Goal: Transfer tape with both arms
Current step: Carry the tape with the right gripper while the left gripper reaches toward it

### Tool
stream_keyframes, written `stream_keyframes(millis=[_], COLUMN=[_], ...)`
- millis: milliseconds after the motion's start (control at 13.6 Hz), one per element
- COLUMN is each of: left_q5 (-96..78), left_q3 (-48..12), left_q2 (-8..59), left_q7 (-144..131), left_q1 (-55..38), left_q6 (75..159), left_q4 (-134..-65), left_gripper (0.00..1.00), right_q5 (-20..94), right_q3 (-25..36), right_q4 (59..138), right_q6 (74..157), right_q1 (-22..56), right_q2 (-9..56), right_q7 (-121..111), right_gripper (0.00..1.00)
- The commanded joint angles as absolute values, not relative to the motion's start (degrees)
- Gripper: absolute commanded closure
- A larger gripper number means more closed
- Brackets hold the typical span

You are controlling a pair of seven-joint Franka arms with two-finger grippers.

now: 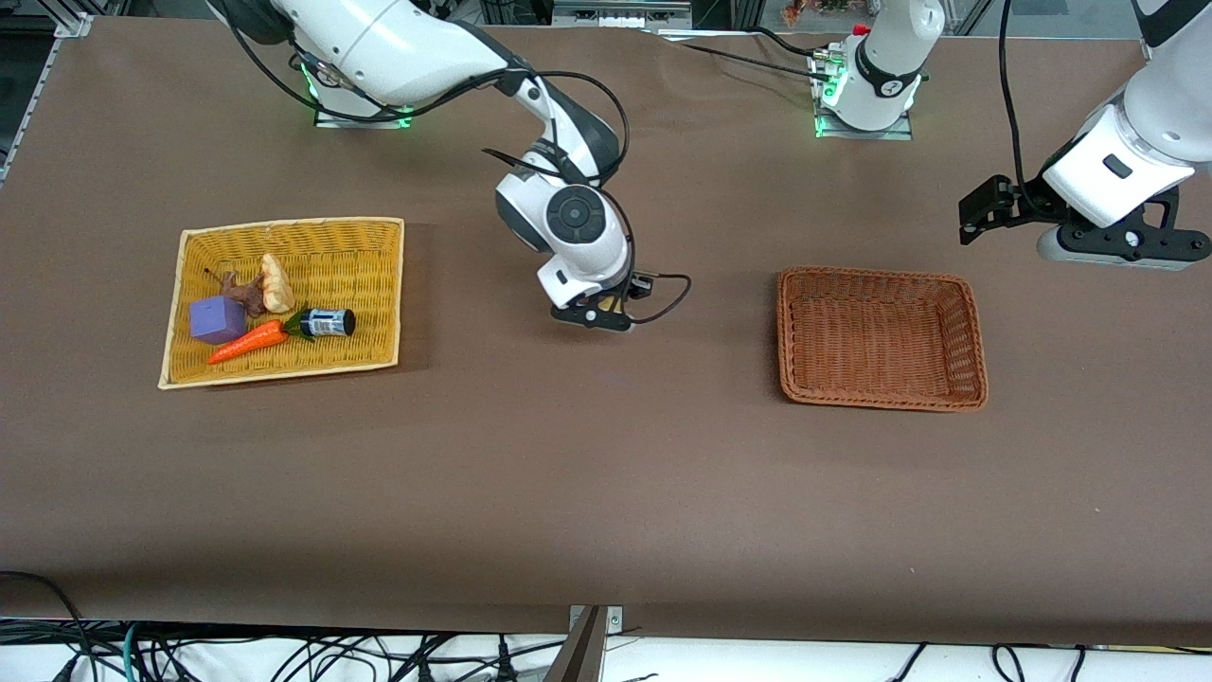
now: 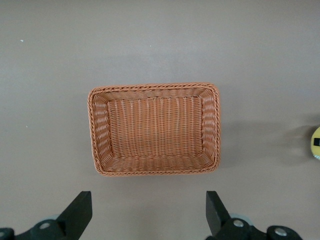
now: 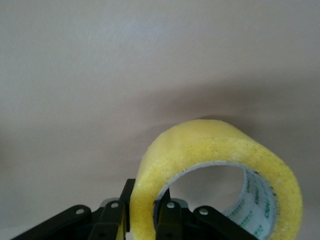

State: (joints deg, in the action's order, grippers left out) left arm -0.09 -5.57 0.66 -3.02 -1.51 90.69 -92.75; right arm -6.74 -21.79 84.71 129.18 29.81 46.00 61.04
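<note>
The tape [image 3: 215, 150], a yellowish ring-shaped roll, is held roughly flat between the fingers of my right gripper [image 3: 145, 200], which is shut on its wall, one finger inside the ring and one outside. In the front view the right gripper [image 1: 595, 317] is low over the table between the two baskets, and only a yellowish bit of the tape [image 1: 607, 305] shows under the hand. My left gripper [image 2: 148, 200] is open and empty, held high over the left arm's end of the table [image 1: 1108, 244]. It looks down on the brown basket [image 2: 155, 129].
The brown wicker basket [image 1: 975, 374] holds nothing. A yellow wicker basket [image 1: 284, 230] at the right arm's end holds a purple cube [image 1: 218, 318], a toy carrot [image 1: 248, 342], a small dark bottle [image 1: 327, 323] and other toy food.
</note>
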Motion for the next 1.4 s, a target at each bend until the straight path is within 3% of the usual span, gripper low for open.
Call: stream_keyframes(millis=[0, 221, 294, 368, 441, 515, 662, 882, 1103, 1324], left_q5=[0.09, 0.09, 0.09, 0.09, 0.00, 0.00, -2.70, -3.87, -9.21, -10.55], left_q3=[-5.45, -5.62, -5.71, -5.71, -5.80, -5.97, -5.98, -5.98, -5.89, -5.98], left_q2=[2.19, 2.46, 2.72, 2.81, 3.42, 4.56, 5.53, 5.54, 6.76, 12.54], left_q7=[-1.76, -1.76, -1.76, -1.76, -1.76, -1.76, -2.11, -2.55, -5.78, -16.23], left_q1=[-1.23, -1.75, -1.93, -2.11, -2.20, -2.28, -3.33, -7.10, -12.64, -20.27], left_q6=[89.12, 89.12, 89.12, 89.12, 89.12, 89.12, 89.03, 89.30, 89.56, 89.82], left_q4=[-91.05, -90.97, -90.97, -90.97, -90.97, -90.97, -90.97, -90.88, -90.70, -85.71], left_gripper=[0.00, 0.00, 0.00, 0.00, 0.00, 0.00, 0.00, 0.00, 0.00, 0.00], right_q5=[-7.82, -7.82, -7.82, -7.82, -7.74, -8.60, -15.53, -16.70, -13.29, -10.55], right_q3=[-20.48, -20.48, -20.48, -20.48, -20.48, -20.39, -20.48, -20.30, -20.83, -20.65], right_q4=[82.09, 82.09, 82.09, 82.09, 82.09, 82.00, 79.03, 69.28, 68.20, 68.20], right_q6=[128.94, 130.42, 130.60, 130.61, 130.61, 130.52, 126.59, 112.98, 107.07, 100.56], right_q1=[31.29, 31.29, 31.29, 31.38, 31.55, 31.73, 32.08, 29.72, 19.72, 11.36], right_q2=[48.51, 50.97, 51.24, 51.33, 51.24, 50.81, 47.92, 44.48, 38.69, 34.29], right_q7=[62.14, 62.05, 62.14, 62.14, 62.14, 61.62, 60.91, 55.94, 37.67, 31.04], right_gripper=[1.00, 0.89, 0.66, 0.58, 0.37, 0.00, 0.00, 0.00, 0.00, 0.00])
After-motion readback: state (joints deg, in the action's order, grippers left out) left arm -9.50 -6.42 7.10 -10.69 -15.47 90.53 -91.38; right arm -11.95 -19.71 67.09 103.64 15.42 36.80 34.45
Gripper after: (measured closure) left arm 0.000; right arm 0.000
